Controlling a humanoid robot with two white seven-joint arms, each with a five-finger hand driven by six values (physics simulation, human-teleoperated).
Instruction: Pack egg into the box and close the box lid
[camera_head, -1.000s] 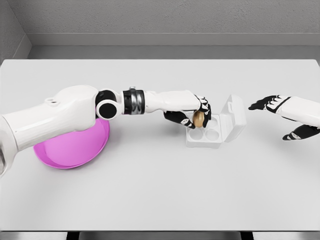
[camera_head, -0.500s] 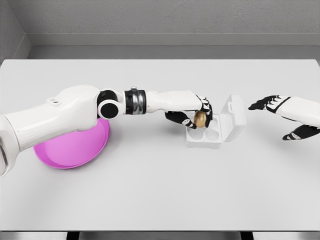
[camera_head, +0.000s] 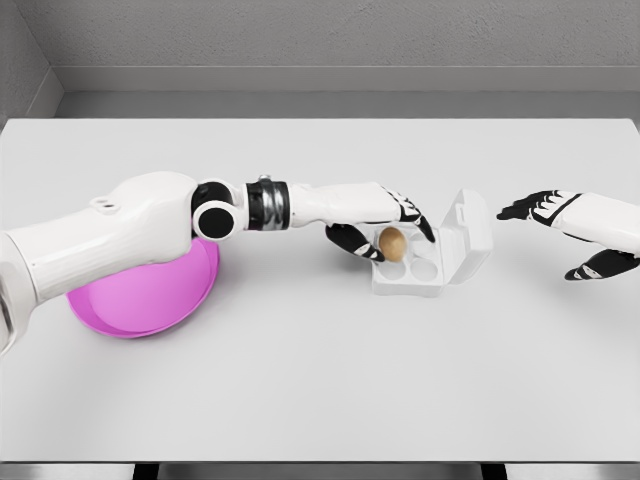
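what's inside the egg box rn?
One brown egg sits in the far-left cup of the open egg box; three cups are empty. The left hand, fingers open, hides the cup's far rim.

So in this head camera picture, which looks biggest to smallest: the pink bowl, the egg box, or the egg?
1. Pink bowl, though the left arm hides part of it.
2. Egg box, open lid included.
3. Egg, sitting in a cup of the box.

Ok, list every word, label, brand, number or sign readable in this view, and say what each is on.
None can be read. The white box, its open lid, the egg, the pink bowl, the table and both arms carry no print. The black marks on the left hand and right hand are only joint patterns.
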